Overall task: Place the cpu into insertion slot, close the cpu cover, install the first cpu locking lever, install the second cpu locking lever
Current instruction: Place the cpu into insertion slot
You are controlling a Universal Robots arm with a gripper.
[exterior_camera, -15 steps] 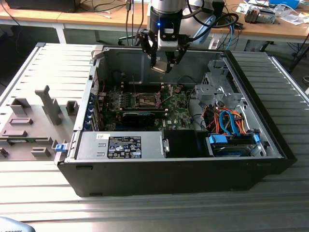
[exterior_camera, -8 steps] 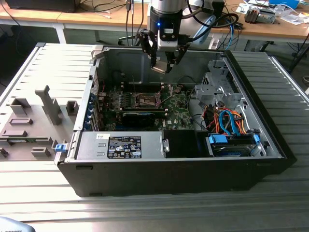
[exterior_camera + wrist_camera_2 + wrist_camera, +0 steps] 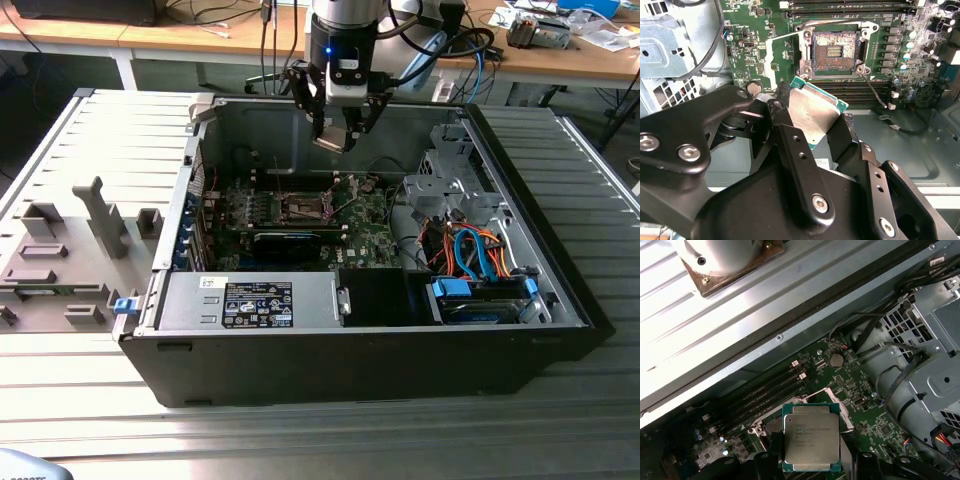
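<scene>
Silvery-grey metal topped the chip [image 3: 811, 440], a small square with a green edge, which was clamped by two opposite sides between the black fingers [image 3: 785, 130] of the gripper [image 3: 333, 140]. In the exterior view the gripper hung inside the open black computer case [image 3: 350, 370], up in the air over the green board [image 3: 365, 245], and the chip touched nothing but the fingers. The second wrist view showed the chip tilted, with its metal face turned toward the camera. Beyond it the socket [image 3: 835, 47] lay uncovered on the board: a dark square recess with a bright metal rim and a field of fine contacts in its middle. Chip and socket were apart, and the chip was not in the recess. Long dark memory slots [image 3: 855, 90] ran along the side of the socket nearest the chip, and a round coin battery [image 3: 836, 359] sat on the board not far from it. A grey power supply [image 3: 250, 303] with a dark label filled the front of the case in the exterior view, and orange and blue cables [image 3: 480, 255] bunched at the exterior view's right. The case stood on a ribbed metal table [image 3: 300, 440], with a grey tray of blocks [image 3: 70, 250] beside it at the exterior view's left.
</scene>
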